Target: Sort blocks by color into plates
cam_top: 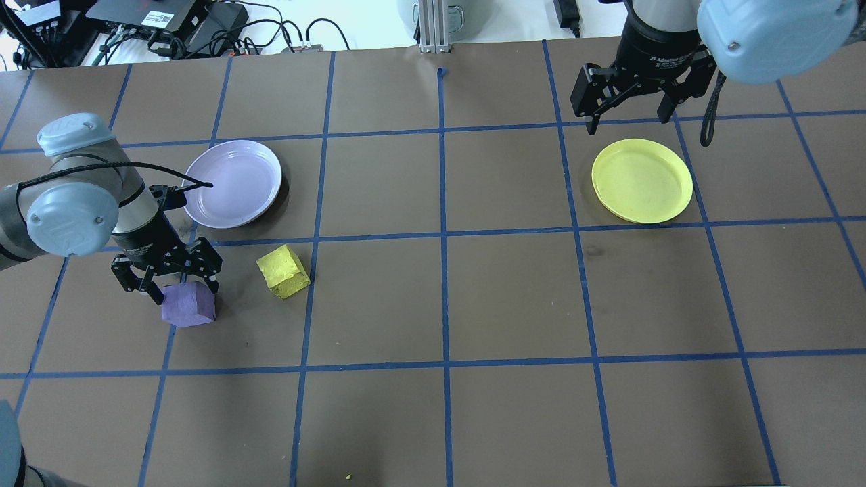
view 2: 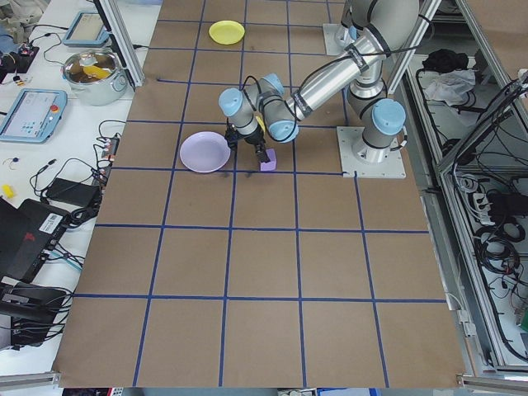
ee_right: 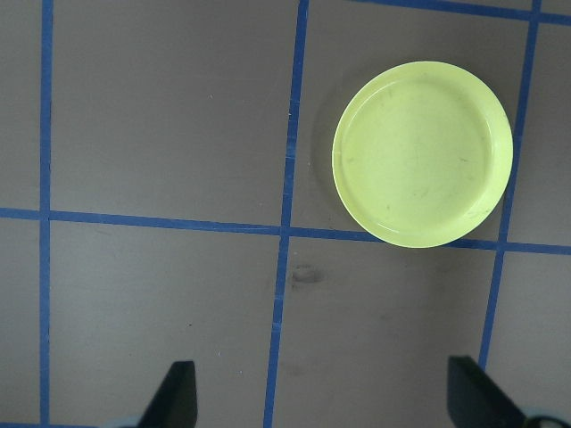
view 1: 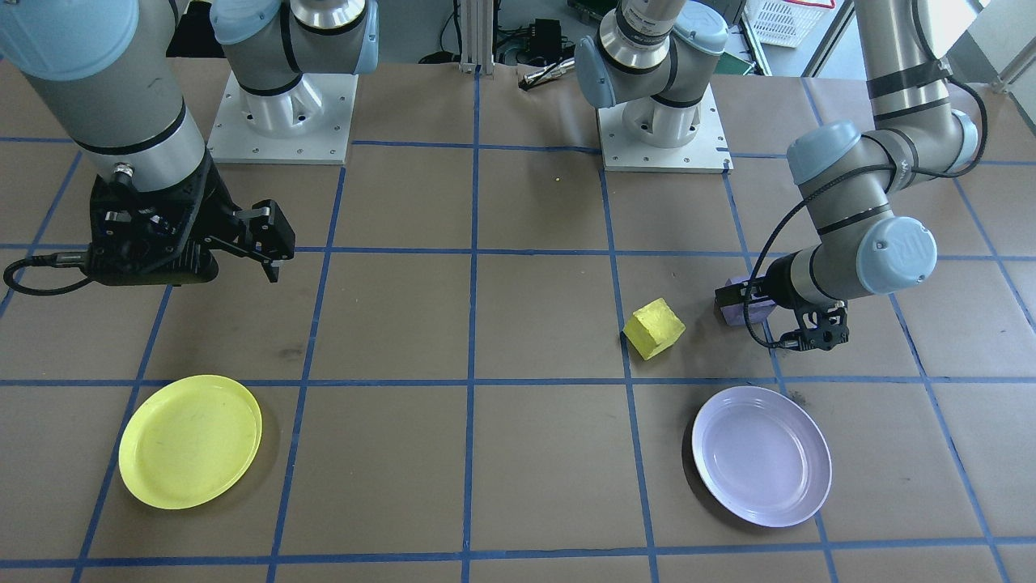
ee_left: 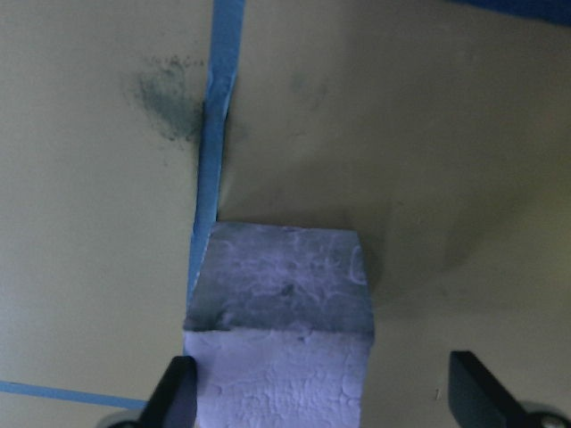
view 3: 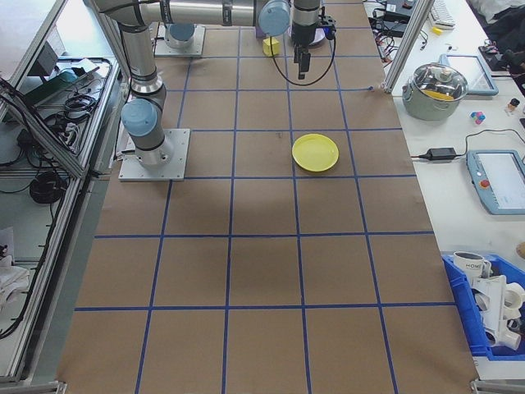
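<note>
Front-facing view: left gripper (view 1: pixel 809 328) low over the small rough purple foam cube (view 1: pixel 738 304), at 12 o'clock of the pale lavender round plastic plate (view 1: pixel 762 456); likely lining up a grasp, the plate close by for a short carry. Bright yellow rough foam cube (view 1: pixel 654 328) tilted on the paper, at 9 o'clock of the purple one and apart from it. Right gripper (view 1: pixel 263 243) high and idle at 12 o'clock of the bright yellow round plastic plate (view 1: pixel 191 441), empty.

Overhead view: left fingers spread, straddling the top edge of the purple cube, not yet closed on it. Right fingers spread too, nothing between, parked just past the yellow plate's far rim.

Left side view: lavender plate just beside the near arm's wrist; a metal pot (view 2: pixel 96 73) and a tablet-like controller (view 2: pixel 30 114) on the white bench.

Right side view: yellow plate alone in its square; blue bin (view 3: pixel 492 308) at 4 o'clock.

Left wrist view: purple cube between the two fingertips, touching the left one, gap at the right; sat on a blue tape line (ee_left: pixel 219 116).

Right wrist view: only yellow plate and grid below.

Surface: brown paper (cam_top: pixel 514 297) over the table, gridded in blue tape, faintly smudged; cables and electronics along the edges.
</note>
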`<action>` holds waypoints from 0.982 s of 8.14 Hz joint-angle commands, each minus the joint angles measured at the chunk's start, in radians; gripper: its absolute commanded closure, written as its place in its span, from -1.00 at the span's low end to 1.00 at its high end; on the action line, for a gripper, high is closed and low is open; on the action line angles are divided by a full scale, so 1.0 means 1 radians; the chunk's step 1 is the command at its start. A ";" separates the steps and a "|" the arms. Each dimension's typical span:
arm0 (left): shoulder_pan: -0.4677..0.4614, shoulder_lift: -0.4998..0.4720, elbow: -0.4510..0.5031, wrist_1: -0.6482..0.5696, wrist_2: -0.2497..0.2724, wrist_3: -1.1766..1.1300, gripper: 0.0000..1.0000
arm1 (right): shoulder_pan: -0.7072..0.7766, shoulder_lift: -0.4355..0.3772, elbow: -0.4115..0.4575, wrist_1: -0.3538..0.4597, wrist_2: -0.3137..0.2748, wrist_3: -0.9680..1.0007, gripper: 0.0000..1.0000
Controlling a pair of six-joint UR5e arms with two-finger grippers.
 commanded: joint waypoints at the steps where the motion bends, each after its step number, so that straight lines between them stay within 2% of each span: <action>1: 0.000 -0.018 -0.001 -0.001 0.041 0.002 -0.98 | 0.000 0.000 0.003 -0.002 0.002 -0.027 -1.00; 3: 0.000 -0.020 -0.015 0.000 0.050 0.002 -0.95 | 0.000 -0.004 0.032 0.000 0.011 -0.052 -1.00; 4: 0.000 -0.020 -0.015 0.000 0.050 0.002 -0.86 | 0.001 -0.004 0.040 -0.003 0.016 -0.055 -1.00; 5: 0.000 -0.022 -0.015 0.000 0.049 0.002 -0.59 | 0.001 -0.004 0.040 -0.003 0.005 -0.065 -1.00; 6: 0.000 -0.022 -0.014 0.002 0.049 0.002 -0.01 | 0.001 -0.004 0.042 -0.003 0.003 -0.065 -1.00; 7: 0.000 -0.022 -0.012 0.000 0.050 0.002 0.21 | 0.001 -0.004 0.042 -0.002 0.002 -0.065 -1.00; 8: -0.001 -0.011 -0.006 -0.011 0.053 -0.004 0.27 | 0.001 -0.004 0.040 -0.002 0.002 -0.067 -1.00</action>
